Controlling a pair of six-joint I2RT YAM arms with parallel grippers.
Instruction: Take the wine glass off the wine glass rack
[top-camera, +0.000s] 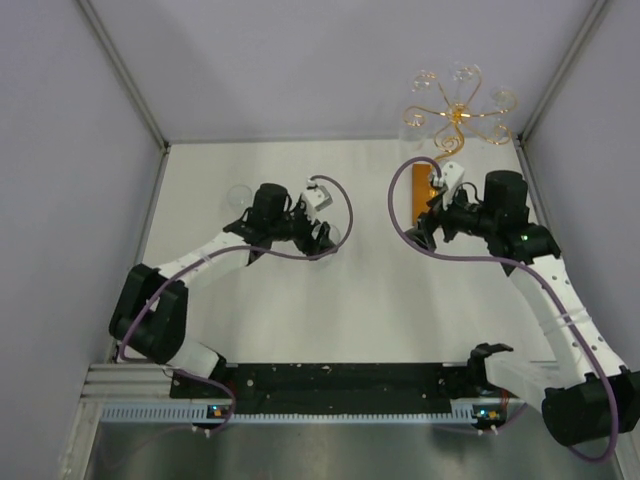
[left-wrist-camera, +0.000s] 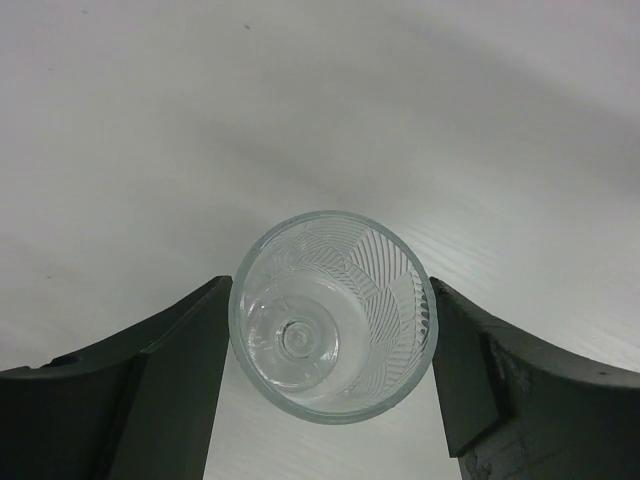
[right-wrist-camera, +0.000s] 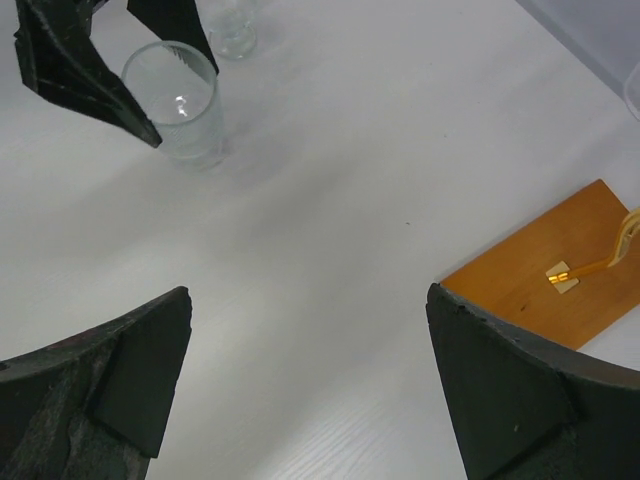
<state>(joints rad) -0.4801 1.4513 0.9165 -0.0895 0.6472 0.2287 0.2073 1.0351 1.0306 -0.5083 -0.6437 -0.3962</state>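
The wine glass (left-wrist-camera: 332, 315), clear with cut ribs, is held upright above the white table between the fingers of my left gripper (left-wrist-camera: 332, 345), which touch its rim on both sides. In the top view this glass (top-camera: 340, 236) is mid-table at my left gripper (top-camera: 326, 240). In the right wrist view it (right-wrist-camera: 180, 105) is at the upper left with the left fingers (right-wrist-camera: 85, 70) around it. The wine glass rack (top-camera: 455, 112), gold wire scrolls on an orange wooden base (top-camera: 420, 190), stands at the back right. My right gripper (top-camera: 428, 232) is open and empty beside the base (right-wrist-camera: 530, 280).
A second clear glass (top-camera: 238, 197) stands on the table left of my left arm and shows in the right wrist view (right-wrist-camera: 228, 30). Faint clear glasses (top-camera: 462, 74) hang on the rack's arms. Grey walls enclose the table on three sides.
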